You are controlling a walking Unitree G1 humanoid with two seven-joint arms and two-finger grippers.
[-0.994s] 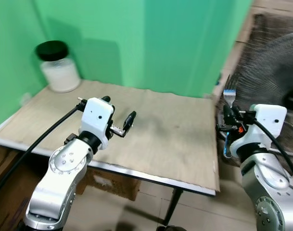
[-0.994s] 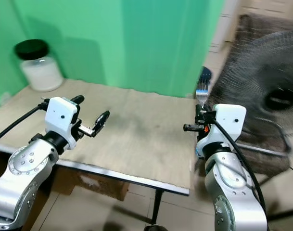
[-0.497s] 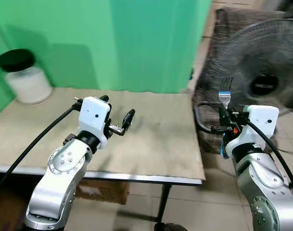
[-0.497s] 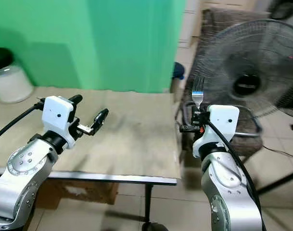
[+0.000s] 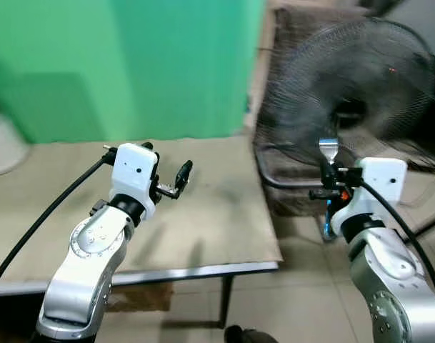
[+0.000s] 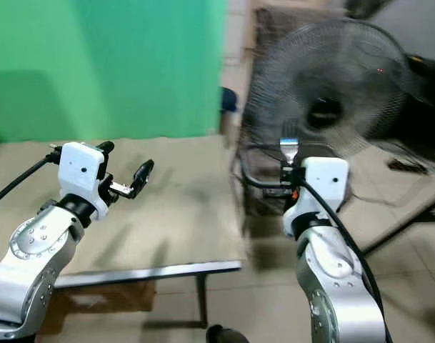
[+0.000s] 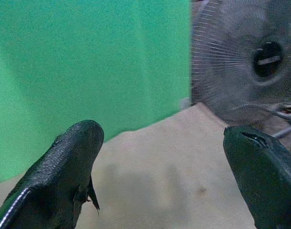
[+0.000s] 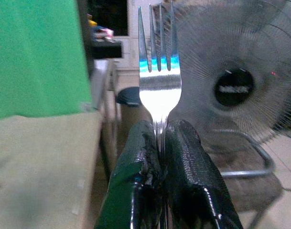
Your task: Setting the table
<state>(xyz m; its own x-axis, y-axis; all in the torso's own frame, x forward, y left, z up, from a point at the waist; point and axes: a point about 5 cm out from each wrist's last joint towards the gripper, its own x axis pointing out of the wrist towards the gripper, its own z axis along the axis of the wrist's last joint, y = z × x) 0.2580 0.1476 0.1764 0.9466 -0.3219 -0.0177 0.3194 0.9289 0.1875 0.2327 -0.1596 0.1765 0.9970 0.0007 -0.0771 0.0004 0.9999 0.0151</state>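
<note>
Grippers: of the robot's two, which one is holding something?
The right gripper: its fingers are clamped on a fork, tines up. The left gripper stands open above the table.

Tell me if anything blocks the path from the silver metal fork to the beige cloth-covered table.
Nothing visible does. The right gripper holds the silver metal fork upright, off the right edge of the beige cloth-covered table, with open air between them. The left gripper hovers open over the table, further left. The grey standing fan stands behind.
</note>
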